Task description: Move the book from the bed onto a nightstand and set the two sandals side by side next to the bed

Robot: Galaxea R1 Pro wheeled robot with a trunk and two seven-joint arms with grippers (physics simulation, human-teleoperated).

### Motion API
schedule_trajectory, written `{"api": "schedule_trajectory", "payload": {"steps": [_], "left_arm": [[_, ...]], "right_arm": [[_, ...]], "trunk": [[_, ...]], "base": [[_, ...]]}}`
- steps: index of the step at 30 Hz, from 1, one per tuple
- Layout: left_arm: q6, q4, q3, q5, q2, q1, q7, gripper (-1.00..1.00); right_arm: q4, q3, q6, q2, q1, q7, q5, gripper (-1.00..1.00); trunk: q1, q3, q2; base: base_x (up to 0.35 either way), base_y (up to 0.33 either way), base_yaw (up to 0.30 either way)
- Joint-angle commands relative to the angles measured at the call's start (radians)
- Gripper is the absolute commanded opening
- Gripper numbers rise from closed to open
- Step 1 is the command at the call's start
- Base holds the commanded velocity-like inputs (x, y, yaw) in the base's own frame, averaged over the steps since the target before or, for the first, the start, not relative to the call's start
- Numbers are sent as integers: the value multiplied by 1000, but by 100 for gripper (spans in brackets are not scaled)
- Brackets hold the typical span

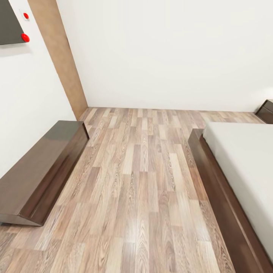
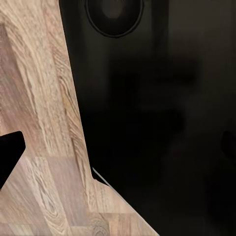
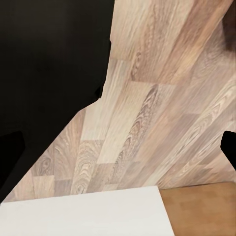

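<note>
— Where the head view is taken, what is seen of the bedroom?
— A wood-plank floor is flanked by the bed at right and a long low cabinet at left; the nightstand is glimpsed beyond the bed.
— Any writing? The jaws?
— No lettering can be read. How either pair of jaws stands cannot be told.

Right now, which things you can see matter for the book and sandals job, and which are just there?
Job things:
bed
nightstand, partly in view at the far wall
wood floor beside the bed

Just there:
long low cabinet
dark wall panel
two red knobs
</note>
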Motion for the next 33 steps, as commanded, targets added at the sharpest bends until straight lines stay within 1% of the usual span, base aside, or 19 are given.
{"api": "schedule_trajectory", "payload": {"steps": [1, 33], "left_arm": [[-3, 0, -9, 9, 0, 0, 4, 100], [-3, 0, -9, 8, -1, 0, 4, 100]], "right_arm": [[1, 8, 4, 0, -1, -3, -1, 100], [1, 8, 4, 0, -1, -3, -1, 100]], "trunk": [[0, -1, 0], [0, -1, 0]], "base": [[116, 0, 0], [119, 0, 0]]}}
